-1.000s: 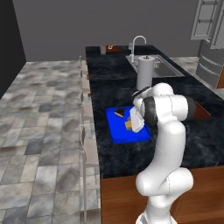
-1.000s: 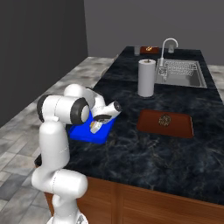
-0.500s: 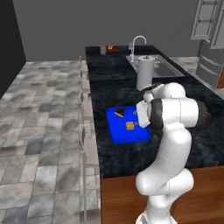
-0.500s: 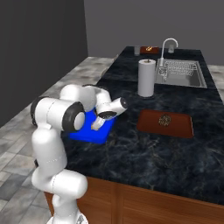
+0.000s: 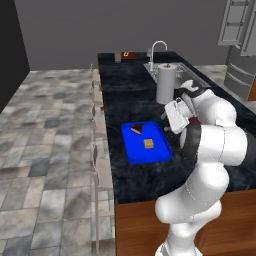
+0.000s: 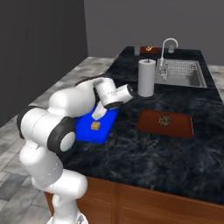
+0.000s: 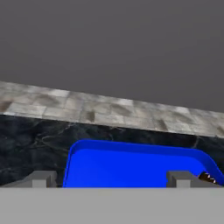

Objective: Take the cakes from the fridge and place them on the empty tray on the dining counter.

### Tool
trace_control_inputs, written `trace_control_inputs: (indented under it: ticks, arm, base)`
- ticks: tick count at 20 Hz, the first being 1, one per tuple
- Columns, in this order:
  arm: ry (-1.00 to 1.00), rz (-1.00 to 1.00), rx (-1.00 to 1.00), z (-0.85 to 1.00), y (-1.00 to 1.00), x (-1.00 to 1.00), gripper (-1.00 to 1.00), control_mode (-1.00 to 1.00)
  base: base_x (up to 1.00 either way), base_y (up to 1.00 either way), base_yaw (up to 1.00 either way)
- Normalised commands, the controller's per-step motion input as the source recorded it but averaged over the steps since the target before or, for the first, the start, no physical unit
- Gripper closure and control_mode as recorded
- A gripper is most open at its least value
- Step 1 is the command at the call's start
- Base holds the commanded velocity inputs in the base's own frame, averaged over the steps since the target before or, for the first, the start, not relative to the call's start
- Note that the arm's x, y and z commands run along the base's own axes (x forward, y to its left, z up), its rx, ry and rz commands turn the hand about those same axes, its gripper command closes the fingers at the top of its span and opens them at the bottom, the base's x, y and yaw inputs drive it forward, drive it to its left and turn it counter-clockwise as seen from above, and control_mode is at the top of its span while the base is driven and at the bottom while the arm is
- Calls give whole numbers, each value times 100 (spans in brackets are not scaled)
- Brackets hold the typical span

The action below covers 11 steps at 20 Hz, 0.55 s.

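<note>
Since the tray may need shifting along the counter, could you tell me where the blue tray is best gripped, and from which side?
I would take the blue tray by its low rim at the short edge nearest the robot's base, coming down from above. That end is bare, while the orange-tan square and the dark wedge slice sit further up. A flat tray offers only its rim to pinch. The gripper is open.

White paper towel roll (image 5: 165, 83) upright beside sink (image 6: 183, 74); reddish-brown board (image 6: 165, 123) flat nearby; curved faucet (image 5: 158, 47) behind.

Frame centre: tray (image 5: 145, 150) lies on worktop (image 5: 130, 95), carrying both cakes (image 5: 148, 144); paper roll (image 5: 166, 83) stands upper right.
</note>
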Motion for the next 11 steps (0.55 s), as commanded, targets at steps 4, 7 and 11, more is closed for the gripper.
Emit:
trace_control_inputs:
  ticks: [4, 7, 11]
  arm:
    - [-10, -6, 0, 59, -60, -97, -100, -100]
    - [-14, -18, 1, 32, -40, -72, -100, -100]
    - [-19, -21, 11, 46, -8, -78, -100, -100]
  base:
    - [0, 0, 0]
    - [0, 0, 0]
    - [0, 0, 0]
